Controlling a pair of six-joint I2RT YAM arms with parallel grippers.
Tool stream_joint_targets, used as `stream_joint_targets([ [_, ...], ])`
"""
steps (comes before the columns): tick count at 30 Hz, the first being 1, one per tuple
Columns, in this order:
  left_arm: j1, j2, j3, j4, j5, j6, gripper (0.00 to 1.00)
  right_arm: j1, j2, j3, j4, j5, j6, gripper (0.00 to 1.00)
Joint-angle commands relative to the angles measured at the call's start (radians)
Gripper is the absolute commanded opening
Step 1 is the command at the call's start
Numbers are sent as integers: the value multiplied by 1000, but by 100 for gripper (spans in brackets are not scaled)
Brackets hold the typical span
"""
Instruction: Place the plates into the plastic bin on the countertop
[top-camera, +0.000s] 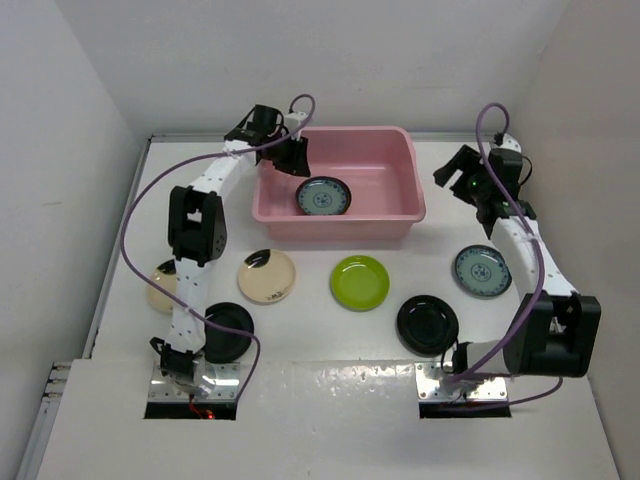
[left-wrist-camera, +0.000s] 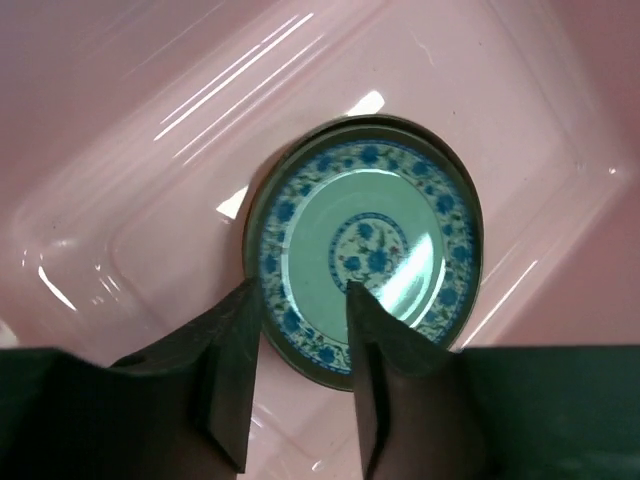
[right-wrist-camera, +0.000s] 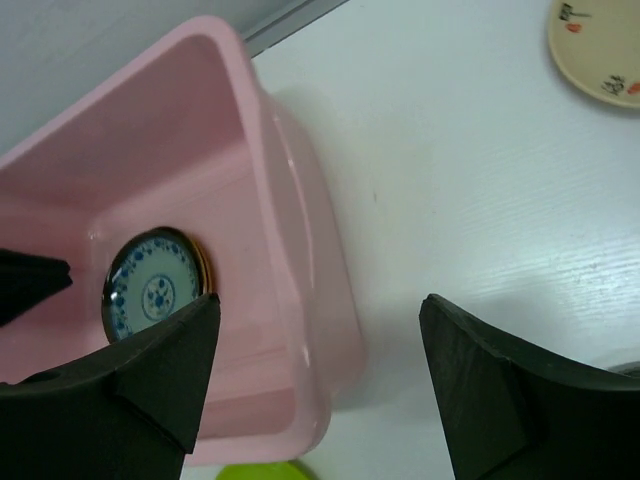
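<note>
One round plate (glossy); pink bin

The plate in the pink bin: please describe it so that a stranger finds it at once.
Find the pink bin at the far middle of the countertop. A plate lies inside, pale teal with blue flowers. A similar plate lies outside at the right; only this one is inside.

My left pincer is black. The bin is pink. The plate inside the bin is pale teal with blue flowers. The right plate looks the same. The middle plate is lime green. The cream plate has a dark mark. The near left plate and the near right plate are black. The countertop is white.
</note>
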Motion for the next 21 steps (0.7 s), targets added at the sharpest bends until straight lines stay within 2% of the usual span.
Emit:
stream_joint_targets([
  [1,-14,27,67,36,-10,7,43,-46,39,26,12,-17,112,80],
  [2,-23,28,87,36,-10,16,49,-65,45,25,20,-14,140,80],
  [5,-33,28,119,55,-37,36,59,-111,92,8,47,14,220,81],
  [7,-33,5,130,55,-62,36,61,-149,143,-5,76,49,290,81],
  [10,-33,-41,142,64,-88,45,64,-180,241,14,127,146,335,75],
  [11,-33,-58,142,64,-88,45,66,-185,290,64,119,210,347,73],
  [14,1,-126,130,55,-73,55,66,-206,408,145,116,277,418,69],
  [17,45,-170,109,0,-73,55,66,-221,502,195,125,347,514,66],
  [21,64,-207,99,-112,-73,172,66,-232,608,281,150,408,551,65],
])
